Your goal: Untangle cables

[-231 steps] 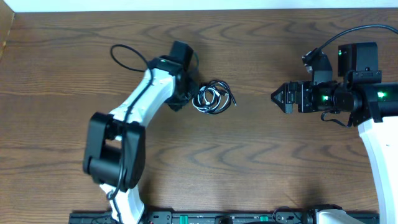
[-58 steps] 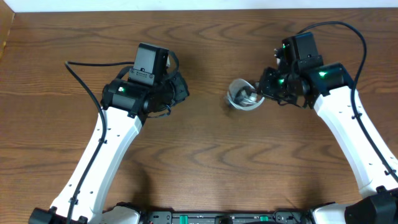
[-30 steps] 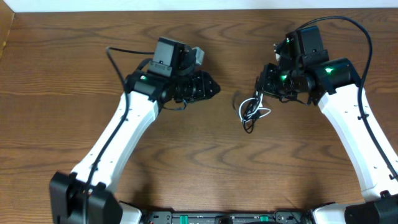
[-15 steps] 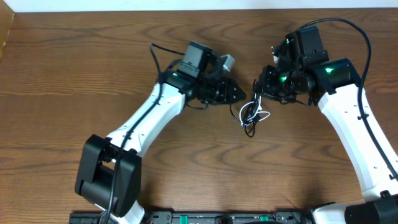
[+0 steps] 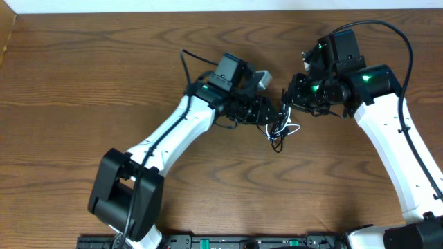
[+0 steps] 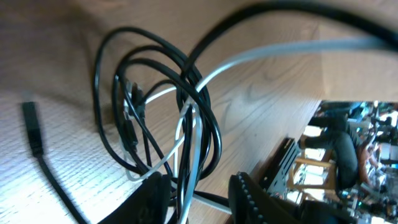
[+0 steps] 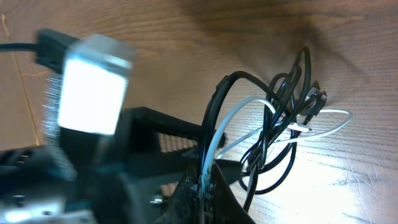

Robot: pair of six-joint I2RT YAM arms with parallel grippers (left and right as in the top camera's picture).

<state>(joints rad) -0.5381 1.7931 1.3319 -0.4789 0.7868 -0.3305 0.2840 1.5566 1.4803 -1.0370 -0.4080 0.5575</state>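
Note:
The cables (image 5: pixel 280 130) are a small knot of thin black loops with one white strand, hanging above the wooden table at centre right. My right gripper (image 5: pixel 286 102) holds the knot from above. In the right wrist view it (image 7: pixel 205 182) is shut on a white and a black strand of the cables (image 7: pixel 280 134). My left gripper (image 5: pixel 271 115) has reached in from the left beside the knot. The left wrist view shows its jaws (image 6: pixel 198 182) apart, with black and white strands of the cables (image 6: pixel 155 106) running through the gap, unpinched. A loose black plug end (image 6: pixel 32 127) hangs above the wood.
The left arm's thick black wire (image 5: pixel 185 61) loops behind its wrist, and the right arm's wire (image 5: pixel 387 28) arcs over the back right. A black rail (image 5: pixel 242 242) runs along the front edge. The left wrist's pale camera block (image 7: pixel 93 87) fills the right wrist view's left side.
The left arm has swung right across the table and brought its jaws around strands of the knot. The right gripper has moved a little and closed on the cables.

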